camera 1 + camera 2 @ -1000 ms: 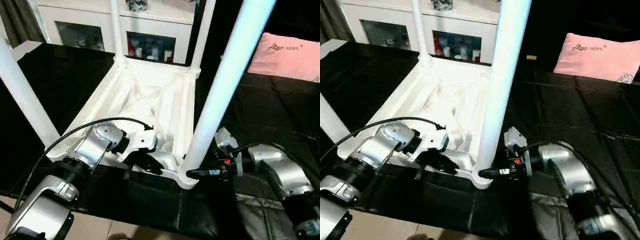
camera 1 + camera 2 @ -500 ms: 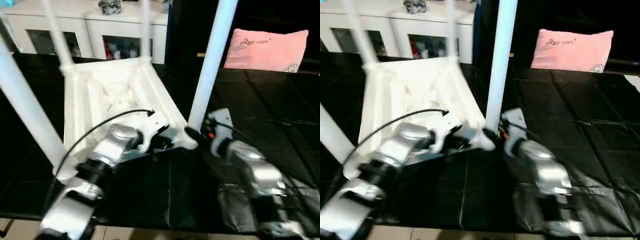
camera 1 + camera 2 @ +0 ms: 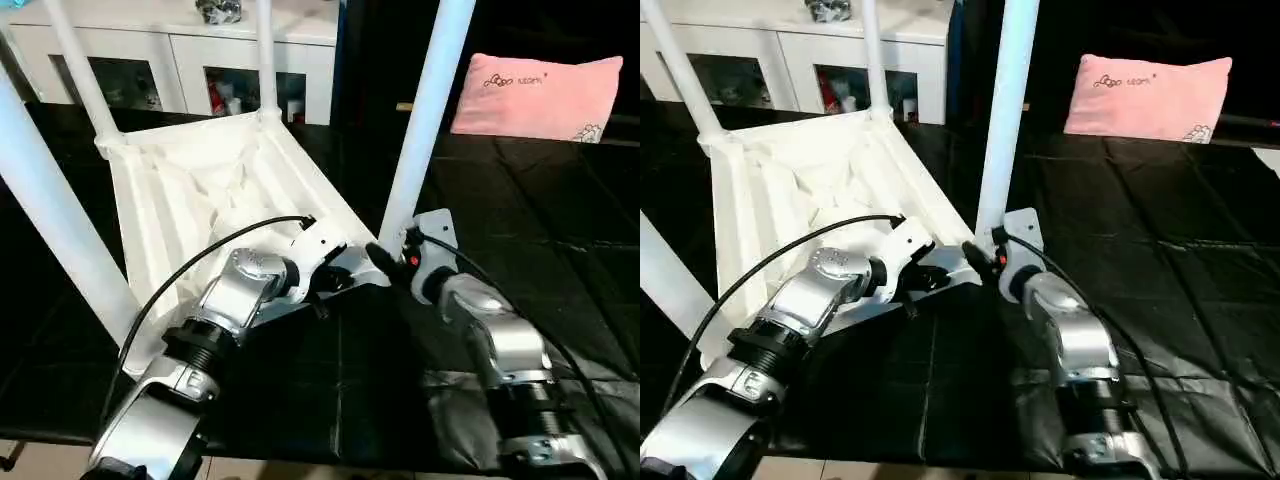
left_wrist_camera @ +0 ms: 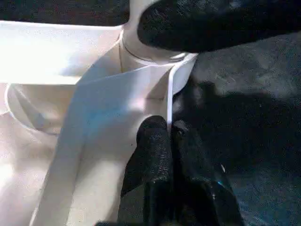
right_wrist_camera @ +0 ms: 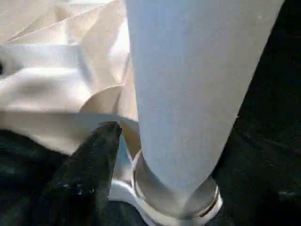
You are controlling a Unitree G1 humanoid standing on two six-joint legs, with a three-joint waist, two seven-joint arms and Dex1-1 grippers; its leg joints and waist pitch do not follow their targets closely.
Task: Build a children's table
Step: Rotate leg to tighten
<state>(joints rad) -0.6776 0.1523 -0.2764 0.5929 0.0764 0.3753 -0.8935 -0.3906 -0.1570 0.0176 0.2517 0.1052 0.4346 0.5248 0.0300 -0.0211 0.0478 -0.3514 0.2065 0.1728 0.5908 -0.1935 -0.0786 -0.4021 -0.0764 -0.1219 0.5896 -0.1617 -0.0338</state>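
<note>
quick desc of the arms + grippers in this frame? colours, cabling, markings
Both forearms are silver metal with ribbed black collars near the elbow. Left gripper: white housing, black fingers, a black cable looping from the forearm to the wrist. Right gripper: light grey plate, black fingers, a small red mark and thin black cable at the wrist.

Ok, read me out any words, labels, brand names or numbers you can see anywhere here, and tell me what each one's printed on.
Pink pillow: a short line of dark script-like lettering beside a small logo, too small and blurred to read.
Pink pillow, lower corner: a small dark drawing, not text as far as can be told.
Tabletop, legs, cabinet: no writing can be made out.
</note>
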